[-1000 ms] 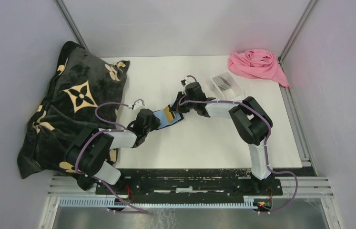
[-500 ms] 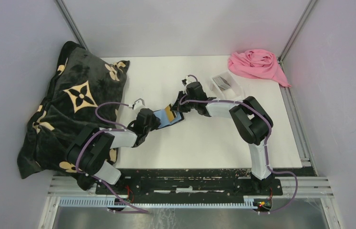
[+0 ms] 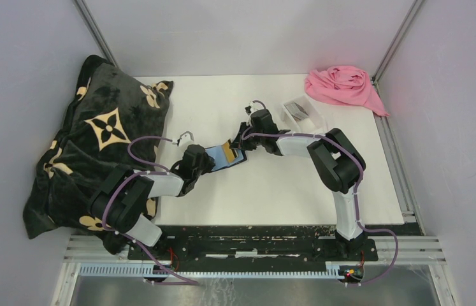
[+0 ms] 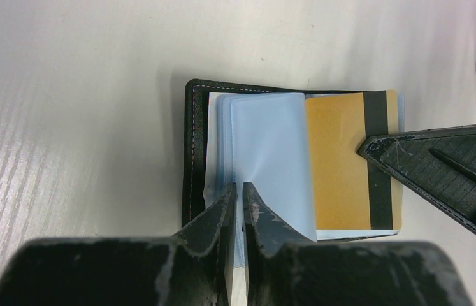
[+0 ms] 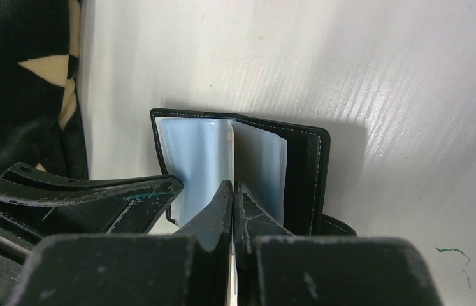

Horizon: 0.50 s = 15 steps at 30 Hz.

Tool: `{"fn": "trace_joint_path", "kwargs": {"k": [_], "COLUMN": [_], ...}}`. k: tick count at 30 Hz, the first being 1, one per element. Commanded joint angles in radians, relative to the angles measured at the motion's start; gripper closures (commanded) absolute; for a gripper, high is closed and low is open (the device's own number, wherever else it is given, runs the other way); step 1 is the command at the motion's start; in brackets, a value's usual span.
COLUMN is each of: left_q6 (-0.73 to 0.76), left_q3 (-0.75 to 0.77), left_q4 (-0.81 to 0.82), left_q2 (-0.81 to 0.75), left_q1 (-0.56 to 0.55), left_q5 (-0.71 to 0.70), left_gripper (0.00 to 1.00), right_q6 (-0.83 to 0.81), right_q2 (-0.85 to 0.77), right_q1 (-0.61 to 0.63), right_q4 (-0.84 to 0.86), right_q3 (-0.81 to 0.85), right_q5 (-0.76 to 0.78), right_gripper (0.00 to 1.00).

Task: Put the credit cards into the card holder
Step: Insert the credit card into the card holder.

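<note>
The card holder point(image 3: 218, 159) lies open on the white table, black cover point(image 4: 188, 146) down and blue-grey sleeves up. A gold credit card point(image 4: 337, 166) with a black stripe lies across its right half, its left part under a raised sleeve leaf. My left gripper point(image 4: 238, 186) is shut on that sleeve leaf at its near edge. My right gripper point(image 5: 232, 183) is shut on the gold card point(image 3: 227, 150), pinching it edge-on at the stripe end. In the top view the left gripper point(image 3: 204, 159) and right gripper point(image 3: 238, 141) face each other across the card holder point(image 5: 305, 166).
A clear plastic tray point(image 3: 302, 109) holding dark cards stands behind the right arm. A pink cloth point(image 3: 343, 86) lies at the back right corner. A black pillow point(image 3: 95, 140) with tan flower marks fills the left side, close to the left arm.
Almost nothing has moved. The right gripper and the gold card have crept very slightly away from the left gripper; both grips stay as they were.
</note>
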Motion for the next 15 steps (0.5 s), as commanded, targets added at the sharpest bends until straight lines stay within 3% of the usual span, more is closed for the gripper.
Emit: {"fn": "trace_joint_path", "kwargs": {"k": [1, 15], "left_q6": [0.068, 0.070], "left_q3": [-0.024, -0.026], "left_q4": [-0.134, -0.134], "left_q2": [0.053, 0.052], "left_q1": [0.004, 0.006], "left_q5": [0.018, 0.022], "left_gripper": [0.85, 0.86], "right_q6": [0.012, 0.137], "right_q2": [-0.032, -0.004], "right_q1": [-0.004, -0.030], "right_q4": [0.044, 0.195], "right_q3": [-0.008, -0.070], "right_q5": [-0.011, -0.062], "right_gripper": [0.99, 0.99]}}
